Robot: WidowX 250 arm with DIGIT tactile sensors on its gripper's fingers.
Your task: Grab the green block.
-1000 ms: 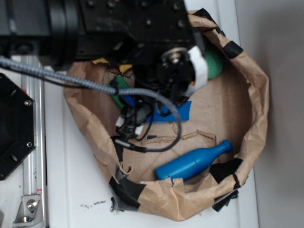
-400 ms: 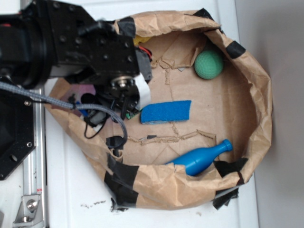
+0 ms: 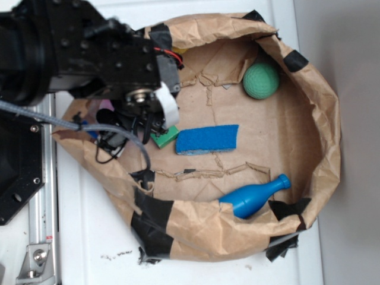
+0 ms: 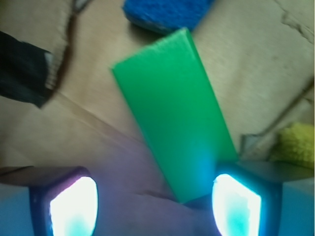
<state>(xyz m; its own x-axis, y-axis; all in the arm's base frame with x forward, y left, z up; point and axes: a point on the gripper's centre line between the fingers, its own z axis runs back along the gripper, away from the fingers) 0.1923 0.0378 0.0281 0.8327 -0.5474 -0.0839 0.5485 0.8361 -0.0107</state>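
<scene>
Gripper (image 4: 155,201) spread wide at bottom of wrist frame, grasping nothing. Block (image 4: 176,113) lay flat on paper between fingers, nearer right-hand pad (image 4: 236,204), touching sponge (image 4: 165,12) at top. Exterior: block (image 3: 164,136) left of centre, partly under arm; ball (image 3: 261,81) upper right.

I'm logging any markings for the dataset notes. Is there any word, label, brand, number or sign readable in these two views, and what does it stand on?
No readable text in either view.
green block: plain faces, no marking.
blue sponge: none.
green ball: none.
blue bottle-shaped toy: none.
brown paper bin and its black tape: none.
gripper and the black arm: no label visible; the wrist view is blurred.
</scene>
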